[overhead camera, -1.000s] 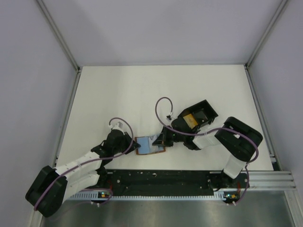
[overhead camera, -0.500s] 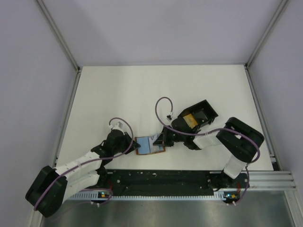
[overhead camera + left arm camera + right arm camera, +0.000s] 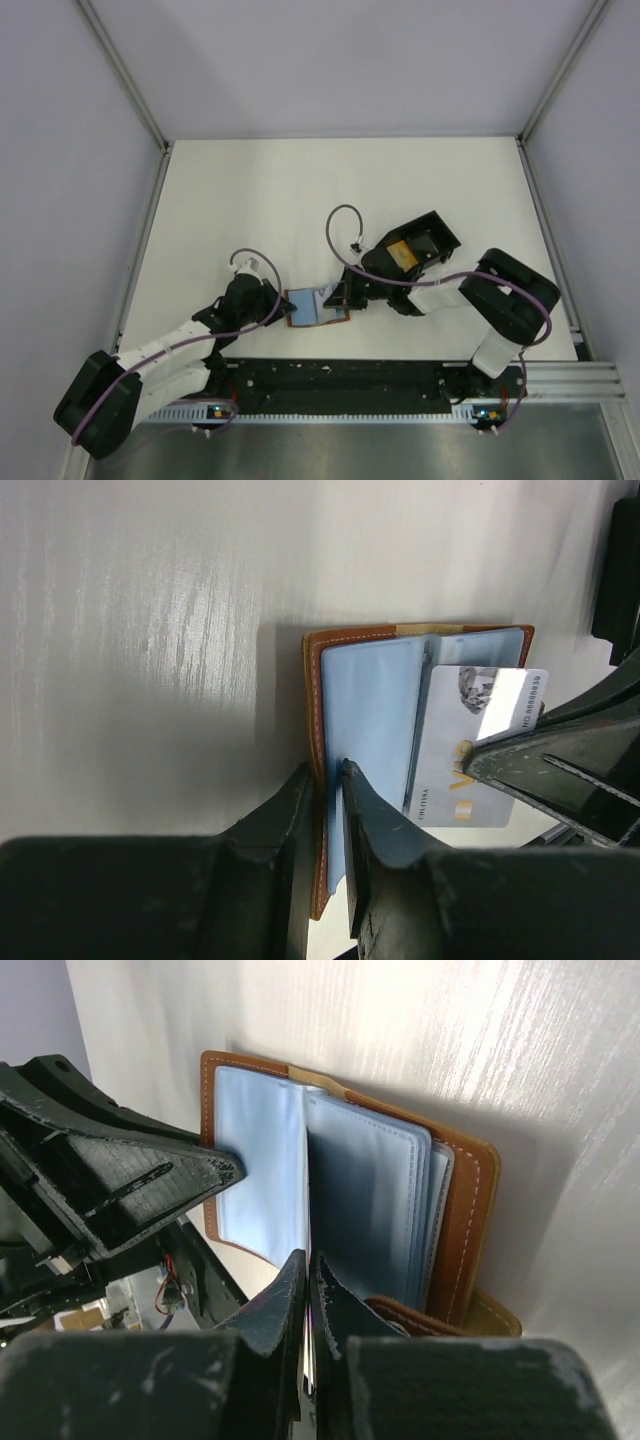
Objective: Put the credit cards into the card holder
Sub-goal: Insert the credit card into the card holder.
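While your left jaws, nearly closed, pinch the open card holder [image 3: 313, 700] by the table's [image 3: 300, 180] near edge, line the pale credit card [image 3: 470, 750], clamped in your fully closed right jaws, with the blue sleeve [image 3: 365, 710] mouth and slide gently.

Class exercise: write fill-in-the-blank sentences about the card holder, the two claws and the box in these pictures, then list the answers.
1. The card holder lies ___ on the table.
2. The left claw clamps the holder's ___ leather edge.
3. The right claw pinches a pale card at the holder's light ___ sleeves.
4. A tan-gold card sits in the ___ box farther back.

Missing words: open; brown; blue; black.
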{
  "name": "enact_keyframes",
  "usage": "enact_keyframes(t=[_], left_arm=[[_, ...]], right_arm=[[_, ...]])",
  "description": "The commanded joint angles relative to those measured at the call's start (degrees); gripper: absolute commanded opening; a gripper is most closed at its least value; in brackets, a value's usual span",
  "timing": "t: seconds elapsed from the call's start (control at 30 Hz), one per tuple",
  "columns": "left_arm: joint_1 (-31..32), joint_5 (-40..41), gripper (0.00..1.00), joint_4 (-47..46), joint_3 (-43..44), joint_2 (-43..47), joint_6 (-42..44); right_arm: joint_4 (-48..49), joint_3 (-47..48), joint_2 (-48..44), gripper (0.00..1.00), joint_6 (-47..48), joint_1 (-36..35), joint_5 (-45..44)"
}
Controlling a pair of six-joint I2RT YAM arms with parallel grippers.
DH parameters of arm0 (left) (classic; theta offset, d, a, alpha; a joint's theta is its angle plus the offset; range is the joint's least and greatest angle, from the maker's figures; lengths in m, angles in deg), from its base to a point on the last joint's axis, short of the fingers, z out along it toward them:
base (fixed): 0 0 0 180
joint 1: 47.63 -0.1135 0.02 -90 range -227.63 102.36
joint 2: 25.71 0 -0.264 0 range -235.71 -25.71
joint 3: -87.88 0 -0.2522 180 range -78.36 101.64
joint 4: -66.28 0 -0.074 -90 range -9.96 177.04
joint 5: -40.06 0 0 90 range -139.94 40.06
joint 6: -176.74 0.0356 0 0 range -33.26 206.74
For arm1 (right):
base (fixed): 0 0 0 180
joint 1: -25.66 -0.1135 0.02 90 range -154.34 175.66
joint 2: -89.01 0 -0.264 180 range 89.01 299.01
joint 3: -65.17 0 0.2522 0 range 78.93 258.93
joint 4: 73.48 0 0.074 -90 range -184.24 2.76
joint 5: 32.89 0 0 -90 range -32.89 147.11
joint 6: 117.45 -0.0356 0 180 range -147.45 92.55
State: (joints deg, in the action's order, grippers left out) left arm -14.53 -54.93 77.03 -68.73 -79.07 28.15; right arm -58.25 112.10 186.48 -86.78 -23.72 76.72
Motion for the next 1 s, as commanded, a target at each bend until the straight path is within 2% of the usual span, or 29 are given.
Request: enact_keyframes(t=[0.0,0.27,0.7,0.97], left_arm=[[0.21,1.13,0.21,0.98,-0.84,0.10,0.76],[0.21,1.04,0.23,0.98,-0.75,0.19,0.93],[0.21,1.04,0.23,0.72,-0.93,0.37,1.02],[0.21,0.42,0.24,-0.42,-1.54,0.72,0.84]], right_arm=[[-4.29,2.95,-5.27,0.00,3.96,-0.71,-3.62],[2.91,3.22,1.05,0.00,0.18,-0.71,1.21],[2.65,2.69,4.39,0.00,-1.57,-0.89,0.34],[5.98,2.96,7.38,0.00,-3.95,-1.06,0.86]])
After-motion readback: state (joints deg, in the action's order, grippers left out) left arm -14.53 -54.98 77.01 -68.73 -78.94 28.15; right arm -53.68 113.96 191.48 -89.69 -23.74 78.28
